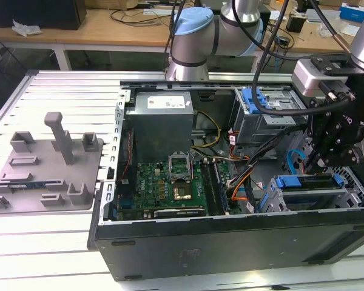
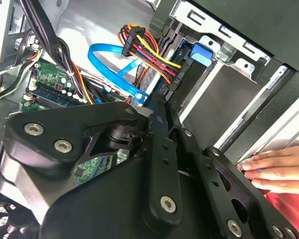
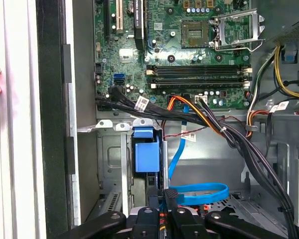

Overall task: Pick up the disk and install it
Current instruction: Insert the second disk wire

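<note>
Your tool (image 1: 327,154), fingers nearly closed, reaches down to the disk (image 1: 309,182) seated in its drive bay (image 3: 112,164), so installation looks nearly finished; watch that hand (image 2: 276,167).

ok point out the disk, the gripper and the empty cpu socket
disk (image 1: 308,183), exterior view, on its blue bracket's top edge
gripper (image 3: 162,199), first wrist view, midway between its fingertips
cpu socket (image 3: 194,31), first wrist view, on the socket's open centre
</note>
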You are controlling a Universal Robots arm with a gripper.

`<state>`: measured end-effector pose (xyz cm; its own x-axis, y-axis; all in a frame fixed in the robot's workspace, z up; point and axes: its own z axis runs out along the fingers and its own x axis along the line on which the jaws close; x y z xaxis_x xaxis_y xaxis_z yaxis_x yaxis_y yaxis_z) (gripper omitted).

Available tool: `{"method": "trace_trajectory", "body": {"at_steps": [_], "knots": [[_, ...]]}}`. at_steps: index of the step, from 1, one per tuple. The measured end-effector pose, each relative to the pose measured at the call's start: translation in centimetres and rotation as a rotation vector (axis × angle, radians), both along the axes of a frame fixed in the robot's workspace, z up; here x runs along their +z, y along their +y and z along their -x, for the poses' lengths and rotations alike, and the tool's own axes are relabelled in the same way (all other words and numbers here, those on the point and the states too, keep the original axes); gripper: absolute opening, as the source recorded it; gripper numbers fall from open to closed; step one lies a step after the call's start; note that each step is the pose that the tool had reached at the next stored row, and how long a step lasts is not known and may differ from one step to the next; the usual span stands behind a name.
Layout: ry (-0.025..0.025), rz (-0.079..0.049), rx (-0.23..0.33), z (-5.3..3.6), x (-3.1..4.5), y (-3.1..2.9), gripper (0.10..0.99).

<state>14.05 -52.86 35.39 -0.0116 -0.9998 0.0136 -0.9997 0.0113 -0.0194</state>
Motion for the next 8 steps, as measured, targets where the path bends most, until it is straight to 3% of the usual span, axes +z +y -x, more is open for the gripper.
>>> {"method": "trace_trajectory", "body": {"at_steps": [2, 8], "knots": [[-0.0005, -0.016, 0.0, 0.0, -0.02, -0.05, 0.161], [-0.0005, -0.02, 0.0, 0.0, -0.06, -0.18, 0.161]]}}
